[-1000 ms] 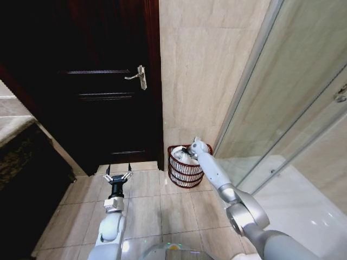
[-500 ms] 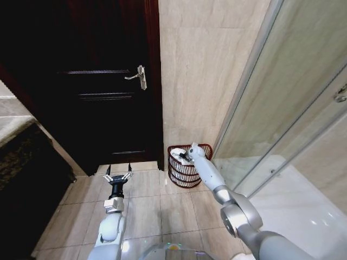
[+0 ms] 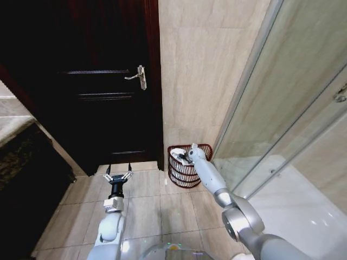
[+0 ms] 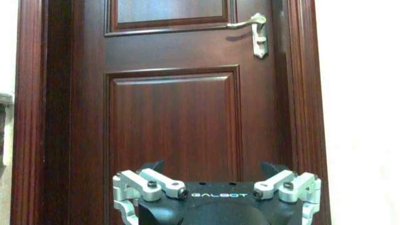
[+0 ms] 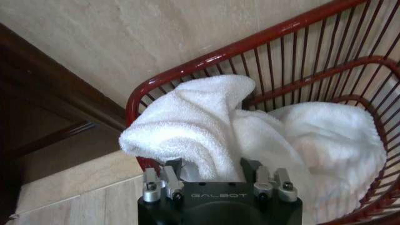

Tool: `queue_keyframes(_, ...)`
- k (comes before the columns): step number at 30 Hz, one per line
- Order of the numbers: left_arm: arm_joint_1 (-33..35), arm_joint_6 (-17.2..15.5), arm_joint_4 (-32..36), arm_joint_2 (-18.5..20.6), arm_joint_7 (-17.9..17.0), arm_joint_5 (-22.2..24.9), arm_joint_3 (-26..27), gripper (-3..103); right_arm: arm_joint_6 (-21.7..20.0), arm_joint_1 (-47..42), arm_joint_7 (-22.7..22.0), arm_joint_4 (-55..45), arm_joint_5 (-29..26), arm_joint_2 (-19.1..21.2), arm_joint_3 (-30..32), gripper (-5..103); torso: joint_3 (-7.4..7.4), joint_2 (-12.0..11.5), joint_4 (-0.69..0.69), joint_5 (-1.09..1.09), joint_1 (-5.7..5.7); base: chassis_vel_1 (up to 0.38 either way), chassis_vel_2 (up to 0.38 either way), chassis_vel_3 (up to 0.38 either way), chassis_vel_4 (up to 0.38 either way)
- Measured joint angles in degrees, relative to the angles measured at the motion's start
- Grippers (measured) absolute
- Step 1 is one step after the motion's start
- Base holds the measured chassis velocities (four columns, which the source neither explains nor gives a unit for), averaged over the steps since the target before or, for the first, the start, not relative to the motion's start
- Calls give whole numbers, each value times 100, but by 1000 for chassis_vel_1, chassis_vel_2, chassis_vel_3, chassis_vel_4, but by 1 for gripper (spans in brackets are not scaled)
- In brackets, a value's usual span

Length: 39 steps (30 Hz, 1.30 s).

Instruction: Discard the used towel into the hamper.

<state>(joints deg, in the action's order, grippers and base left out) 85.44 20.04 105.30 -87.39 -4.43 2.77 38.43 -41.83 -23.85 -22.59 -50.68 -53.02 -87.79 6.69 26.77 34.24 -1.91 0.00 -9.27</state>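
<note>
Reaching out over the hamper [image 3: 186, 169], the right gripper [image 3: 187, 157] sits just above the rim, and the white towel [image 5: 250, 136] is bunched up inside the red ribbed basket, one fold draped over the rim on the door side. From the right wrist camera the jaws are spread a bit with the towel right between them, but honestly I can't tell if they're pinching the cloth or just resting against it. "GALBOT" is printed in small light letters on the black gripper body in both wrist views.

Hamper's parked on the tiled floor [image 3: 146, 200] against the beige wall, right between the dark wooden door [image 3: 103, 86] and the glass shower panel [image 3: 282, 108].

Left gripper [image 3: 118, 174] hangs low in front of the door, fingers wide apart, nothing in them. Silver door handle [image 4: 253, 29] is up top in its wrist view.
</note>
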Motion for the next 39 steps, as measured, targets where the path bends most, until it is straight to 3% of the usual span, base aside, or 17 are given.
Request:
queue_keyframes(9, 31, 9, 49, 86, 6, 77, 9, 100, -1, -152, -688, -850, -581, 214, -361, 98, 0, 0, 0, 0, 0, 0, 0, 0, 0)
queue_keyframes(22, 75, 2, 174, 207, 15, 151, -1, 100, 0, -293, -1334, -2196, -1386, 448, -652, 100, 0, 0, 0, 0, 0, 0, 0, 0, 0)
queue_keyframes(28, 73, -1, 169, 215, 16, 158, -16, 100, 186, -443, -1575, -3115, -1469, 809, -1025, 100, 0, 0, 0, 0, 0, 0, 0, 0, 0)
queue_keyframes(30, 67, -13, 161, 237, 23, 172, -24, 100, 402, -600, -1622, -3742, -1434, 1175, -1277, 100, -1, 0, -1, 0, 0, 0, 0, 0, 0)
queue_keyframes(31, 67, -13, 161, 237, 23, 172, -24, 100, 402, -600, -1622, -3742, -1434, 1175, -1277, 100, -1, 0, -1, 0, 0, 0, 0, 0, 0)
queue_keyframes(34, 58, -64, 141, 314, 36, 216, -53, 100, 709, -989, -1390, -4547, -949, 1659, -1341, 100, -1, 0, 0, 1, 0, 0, 0, 0, 0)
queue_keyframes(35, 58, -64, 141, 314, 36, 216, -53, 100, 709, -989, -1390, -4547, -949, 1659, -1341, 100, -1, 0, 0, 1, 0, 0, 0, 0, 0)
queue_keyframes(37, 59, -147, 141, 446, 63, 344, -84, 100, 1117, -1449, -794, -5013, 186, 2000, -1176, 100, 0, 0, 1, 2, 0, 0, 0, 0, 0)
queue_keyframes(38, 59, -147, 141, 446, 63, 344, -84, 100, 1117, -1449, -794, -5013, 186, 2000, -1176, 100, 0, 0, 1, 2, 0, 0, 0, 0, 0)
queue_keyframes(39, 58, -149, 118, 505, 75, 375, -93, 100, 1395, -1681, -505, -5146, 824, 2129, -1073, 100, -1, 0, 1, 2, 0, 0, 0, 0, 0)
